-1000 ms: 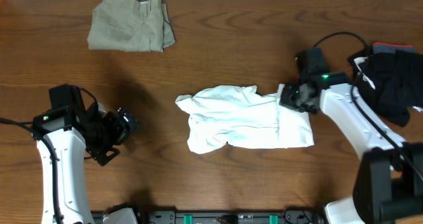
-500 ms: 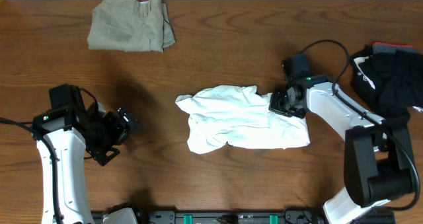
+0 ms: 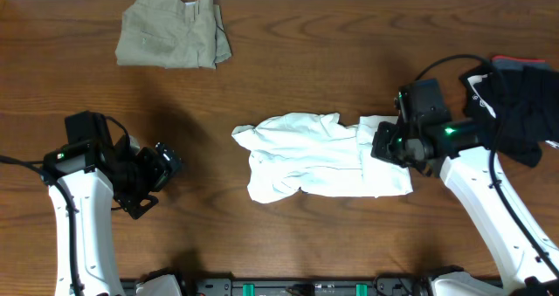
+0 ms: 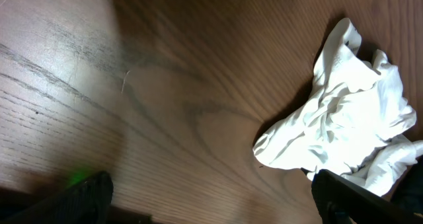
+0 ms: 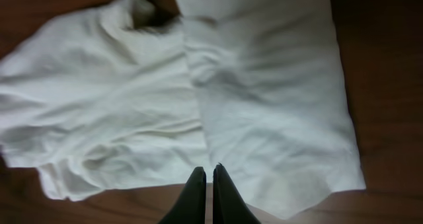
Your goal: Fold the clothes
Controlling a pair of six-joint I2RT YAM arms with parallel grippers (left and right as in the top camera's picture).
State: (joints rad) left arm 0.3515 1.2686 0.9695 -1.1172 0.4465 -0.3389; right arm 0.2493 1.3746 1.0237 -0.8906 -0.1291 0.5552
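Note:
The clothes lie apart on the table. A crumpled white T-shirt (image 3: 306,156) is in the middle, its right part lying as a flat flap (image 3: 384,169). My right gripper (image 3: 384,143) hovers over that flap. In the right wrist view its fingers (image 5: 207,170) are shut, with nothing between them and the shirt (image 5: 132,105) just beyond their tips. My left gripper (image 3: 166,167) stands open well left of the shirt. Its wrist view shows bare wood between the wide jaws (image 4: 211,181) and the shirt (image 4: 344,125) at the right.
Folded khaki trousers (image 3: 173,39) lie at the back left of the wooden table (image 3: 288,78). A black bundle (image 3: 515,113) sits at the right edge, close behind my right arm.
My right arm swung left over the shirt, then drew back to the right and towards the front. The shirt's right flap shifted slightly. The left arm stayed still.

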